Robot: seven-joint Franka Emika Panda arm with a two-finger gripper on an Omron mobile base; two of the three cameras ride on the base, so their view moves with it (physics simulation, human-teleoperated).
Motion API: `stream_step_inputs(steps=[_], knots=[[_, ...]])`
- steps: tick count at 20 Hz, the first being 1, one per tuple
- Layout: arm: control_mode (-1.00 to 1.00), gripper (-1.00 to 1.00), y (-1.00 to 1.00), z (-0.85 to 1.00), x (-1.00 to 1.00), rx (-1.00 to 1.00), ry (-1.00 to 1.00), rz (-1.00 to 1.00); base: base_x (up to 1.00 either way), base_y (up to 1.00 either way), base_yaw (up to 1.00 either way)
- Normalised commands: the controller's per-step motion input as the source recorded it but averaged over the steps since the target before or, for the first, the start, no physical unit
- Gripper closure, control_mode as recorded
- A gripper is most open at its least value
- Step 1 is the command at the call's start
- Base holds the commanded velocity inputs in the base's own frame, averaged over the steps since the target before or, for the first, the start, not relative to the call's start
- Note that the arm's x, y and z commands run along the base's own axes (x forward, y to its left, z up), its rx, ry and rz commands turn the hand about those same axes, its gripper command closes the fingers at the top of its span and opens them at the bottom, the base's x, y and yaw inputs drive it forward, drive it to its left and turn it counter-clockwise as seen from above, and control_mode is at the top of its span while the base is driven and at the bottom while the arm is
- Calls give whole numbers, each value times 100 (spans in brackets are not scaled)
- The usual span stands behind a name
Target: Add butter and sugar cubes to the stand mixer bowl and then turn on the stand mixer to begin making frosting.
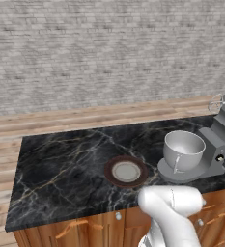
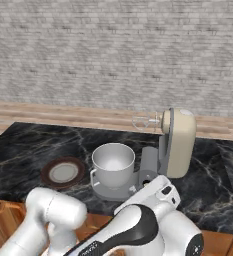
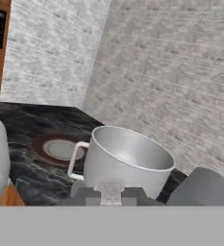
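The claw (image 3: 109,193) is closed, with nothing I can make out between its tips. It sits low at the counter's front edge, just short of the stand mixer (image 2: 175,142), looking across at the bowl (image 1: 183,150).

My main worry is the switch going on too soon. The mixer's head is tilted back, with the whisk (image 2: 145,121) up in the air at about 1 o'clock from the bowl in the right base view, well clear of the rim. Started like that, it would spin over nothing. A small dark knob (image 1: 220,157) shows on the mixer's base at 3 o'clock from the bowl in the left base view. A closed claw pushing towards it could just as easily shove the base or knock the bowl off its seat, because the hand is so close in.

The bowl stands upright on the mixer's base with its handle to the left in the hand view. Its inside looks bare grey from both base views, though the hand view hides the bottom. The plate (image 1: 126,171) lies flat on the counter (image 1: 61,169) at 9 o'clock from the bowl, apart from it, and looks bare too.
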Motion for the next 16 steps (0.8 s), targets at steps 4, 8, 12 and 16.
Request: stream_step_inputs(steps=[4, 8, 12, 16], knots=[[-100, 100, 81, 69, 0, -12, 5, 0, 0, 0, 0], [-100, 100, 75, 53, 18, -14, 10, 0, 0, 0, 0], [-100, 100, 53, 24, 50, -12, 19, 0, 0, 0, 0], [-100, 100, 37, 8, 67, -11, 24, 0, 0, 0, 0]])
